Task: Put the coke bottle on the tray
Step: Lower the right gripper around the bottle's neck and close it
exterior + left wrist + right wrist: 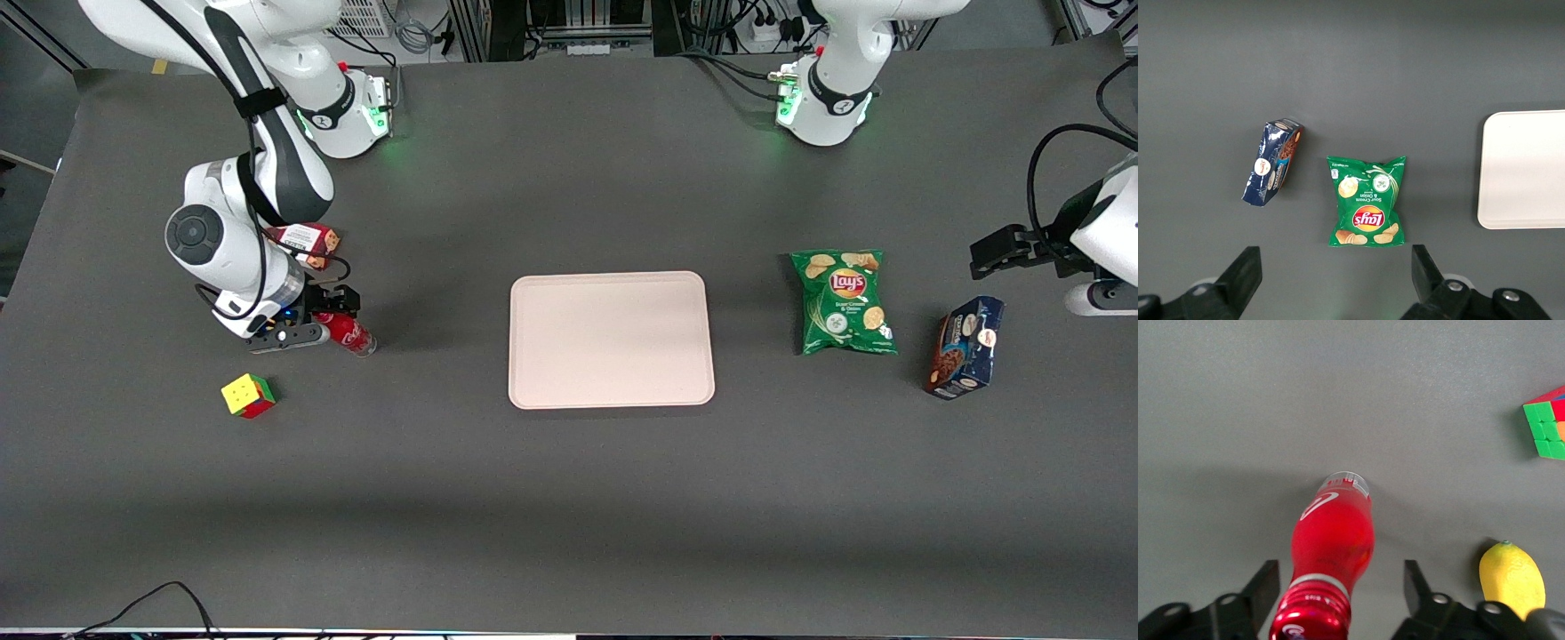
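The coke bottle [348, 333], with red cap, red label and clear base, is on the dark table toward the working arm's end, well apart from the pale pink tray [611, 340] at the table's middle. My right gripper [307, 327] is low over the bottle. In the right wrist view the gripper [1339, 579] is open, and the bottle [1334, 533] sits between its fingers [1265, 587] with its cap nearest the camera. One finger is close to the cap, the other stands apart with table showing between. The tray's edge also shows in the left wrist view [1525, 170].
A Rubik's cube [248, 395] lies nearer the front camera than the bottle. A lemon [1511, 577] lies close beside the gripper. A red cookie box [305, 240] sits under the arm. A green chips bag [845, 302] and a blue cookie box [966, 347] lie toward the parked arm's end.
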Motion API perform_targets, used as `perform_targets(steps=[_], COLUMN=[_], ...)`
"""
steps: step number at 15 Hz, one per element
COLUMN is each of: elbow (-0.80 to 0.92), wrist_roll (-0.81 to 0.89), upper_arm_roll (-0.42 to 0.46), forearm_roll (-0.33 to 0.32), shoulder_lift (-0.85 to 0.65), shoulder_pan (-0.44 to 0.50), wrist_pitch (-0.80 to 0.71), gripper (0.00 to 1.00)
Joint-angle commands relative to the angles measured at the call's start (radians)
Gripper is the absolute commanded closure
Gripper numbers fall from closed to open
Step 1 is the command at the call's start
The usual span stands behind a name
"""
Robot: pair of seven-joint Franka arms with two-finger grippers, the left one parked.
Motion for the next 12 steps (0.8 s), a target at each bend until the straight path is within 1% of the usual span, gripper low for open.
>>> perform_targets(steps=[1, 5, 6, 8, 10, 12], elbow=[0.0, 0.002, 0.003, 0.008, 0.036, 0.129], wrist_roll=[-0.023, -0.021, -0.02, -0.02, -0.004, -0.004], upper_arm_roll=[0.0, 0.015, 0.018, 0.024, 0.052, 0.052], forearm_roll=[0.003, 0.003, 0.003, 0.003, 0.004, 0.004], shoulder_lift=[0.005, 0.003, 0.002, -0.001, -0.01, -0.007], shoulder_pan=[0.006, 0.006, 0.006, 0.008, 0.008, 0.008], wrist_pitch=[0.023, 0.022, 0.02, 0.016, 0.003, -0.11], gripper=[0.5, 0.96, 1.0, 1.0, 1.0, 1.0])
